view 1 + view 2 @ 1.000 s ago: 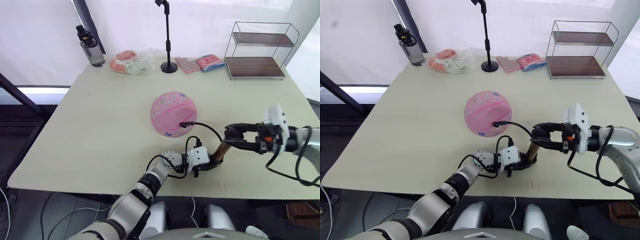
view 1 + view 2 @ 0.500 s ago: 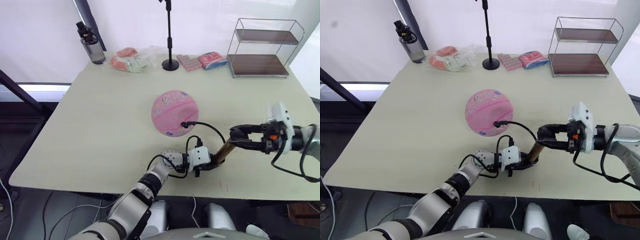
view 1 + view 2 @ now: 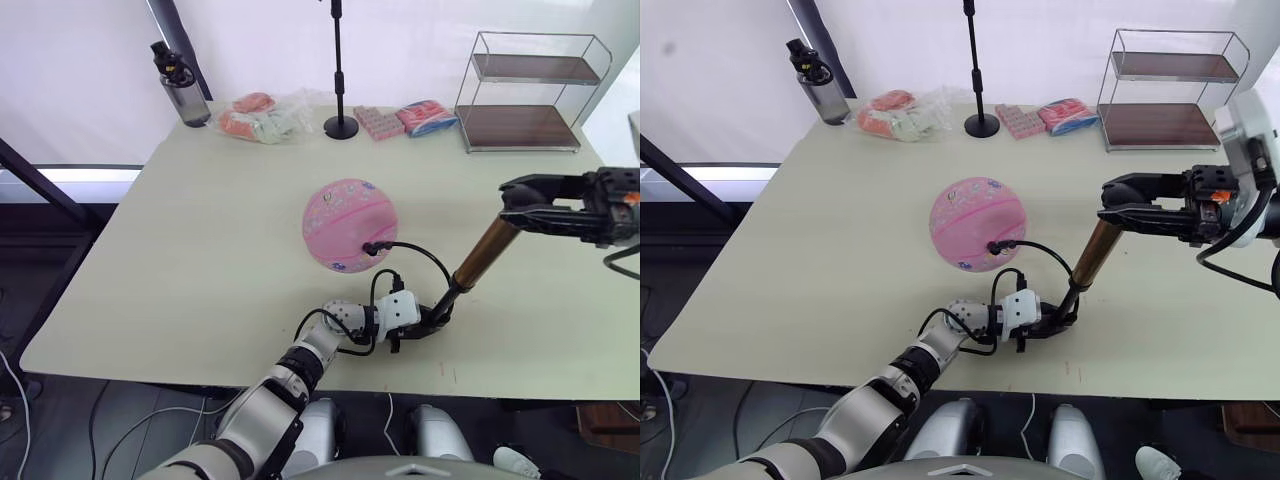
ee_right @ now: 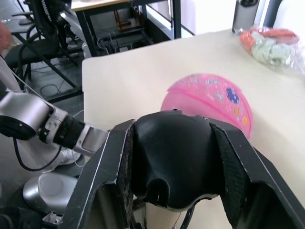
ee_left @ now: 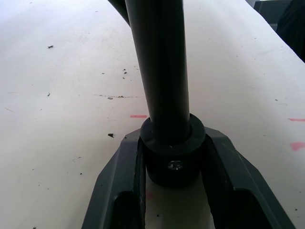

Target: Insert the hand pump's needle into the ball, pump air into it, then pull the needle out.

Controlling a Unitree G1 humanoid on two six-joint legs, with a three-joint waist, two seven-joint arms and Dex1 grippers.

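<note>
Your hand pump stands tilted on the table, near the front edge, its base down by your left arm and its top leaning up and away to the right. Your left gripper is clamped on the black base cap; the left wrist view shows a finger pressed against each side of it. Your right gripper has the black T-handle squeezed between its fingers, high above the tabletop, and the bronze part of the pump stretches up to meet it. The thin black hose loops from the pump's lower end over to the pink ball, which sits mid-table just behind your left gripper. The black fitting sits against the ball's near side; the needle itself is too small to make out. Along the far edge you've got a bottle, a plastic bag, a black stand and a wire shelf.
</note>
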